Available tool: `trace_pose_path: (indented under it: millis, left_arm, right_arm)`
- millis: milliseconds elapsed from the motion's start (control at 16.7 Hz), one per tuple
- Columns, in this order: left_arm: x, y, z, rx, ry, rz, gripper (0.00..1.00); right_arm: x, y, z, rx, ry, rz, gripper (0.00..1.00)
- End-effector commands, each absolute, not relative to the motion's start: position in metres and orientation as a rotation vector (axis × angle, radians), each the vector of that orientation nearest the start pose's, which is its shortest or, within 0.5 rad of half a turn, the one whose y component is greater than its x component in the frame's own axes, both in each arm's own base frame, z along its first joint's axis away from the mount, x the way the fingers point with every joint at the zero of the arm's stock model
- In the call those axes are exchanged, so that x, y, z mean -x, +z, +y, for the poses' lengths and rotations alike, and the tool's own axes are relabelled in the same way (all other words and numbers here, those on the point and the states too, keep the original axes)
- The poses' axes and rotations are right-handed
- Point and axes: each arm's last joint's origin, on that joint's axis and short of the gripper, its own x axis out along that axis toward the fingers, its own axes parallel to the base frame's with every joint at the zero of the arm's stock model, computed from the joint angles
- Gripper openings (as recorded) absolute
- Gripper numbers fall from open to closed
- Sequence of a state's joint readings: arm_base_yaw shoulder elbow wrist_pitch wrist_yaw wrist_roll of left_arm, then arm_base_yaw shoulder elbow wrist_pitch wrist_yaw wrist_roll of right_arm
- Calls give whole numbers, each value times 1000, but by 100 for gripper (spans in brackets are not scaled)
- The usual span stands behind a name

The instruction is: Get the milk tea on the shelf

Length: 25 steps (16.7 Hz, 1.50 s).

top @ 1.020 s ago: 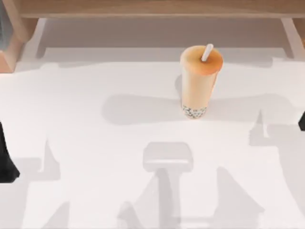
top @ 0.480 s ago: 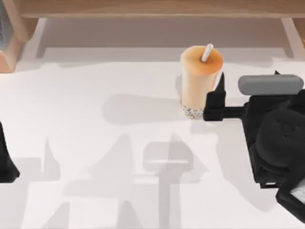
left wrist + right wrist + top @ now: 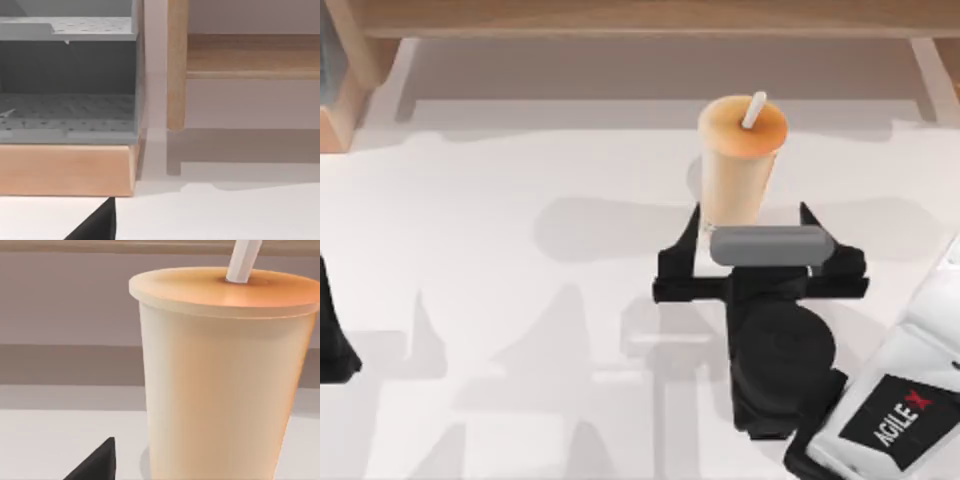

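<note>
The milk tea [image 3: 740,165] stands upright on the white table, a little right of centre, just in front of the shelf [image 3: 640,18]. It is a tapered cup of peach-orange drink with a white straw [image 3: 755,110]. My right gripper [image 3: 751,214] is open. Its two black fingers stand either side of the cup's lower part, not touching it. Up close in the right wrist view, the milk tea [image 3: 220,380] rises beside one fingertip [image 3: 95,465]. My left arm [image 3: 332,345] is parked at the table's left edge, its fingertip [image 3: 95,227] low in its wrist view.
The shelf's plank [image 3: 250,55] and a wooden side support [image 3: 176,65] stand at the back. A grey perforated rack on a wooden base [image 3: 65,75] sits at the back left. White table [image 3: 500,300] lies bare to the cup's left.
My right arm has swung in from the right and now sits directly in front of the cup, with its open fingers flanking the cup's base. The cup and the left arm have not moved.
</note>
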<state>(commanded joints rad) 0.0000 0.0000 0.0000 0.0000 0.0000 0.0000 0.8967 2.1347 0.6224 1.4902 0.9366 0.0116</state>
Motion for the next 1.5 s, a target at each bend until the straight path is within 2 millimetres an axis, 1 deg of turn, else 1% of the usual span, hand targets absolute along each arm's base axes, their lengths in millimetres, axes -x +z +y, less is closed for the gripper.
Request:
trace_pose_path:
  millis: [120,420,540,840,960,1020,1200,1500]
  left_arm:
    - [-106,160,-1,0,0,0,100]
    - [-106,160,-1,0,0,0,100]
    - [-106,160,-1,0,0,0,100]
    - [-106,160,-1,0,0,0,100]
    - [-106,160,-1,0,0,0,100]
    - [-106,160,-1,0,0,0,100]
    - [-106,160,-1,0,0,0,100]
    - [-106,160,-1,0,0,0,100]
  right_arm:
    - [-221,76,244,11,-16,-1,100]
    - [-222,76,243,13,-18,1,100]
    - [-233,76,244,11,-17,0,100]
    - [-283,76,245,10,-16,-2,100]
    - [-298,76,244,10,-16,-2,100]
    - [-301,76,243,11,-16,-1,100]
    - [-301,76,243,11,-16,-1,100]
    - [-301,76,243,11,-16,-1,62]
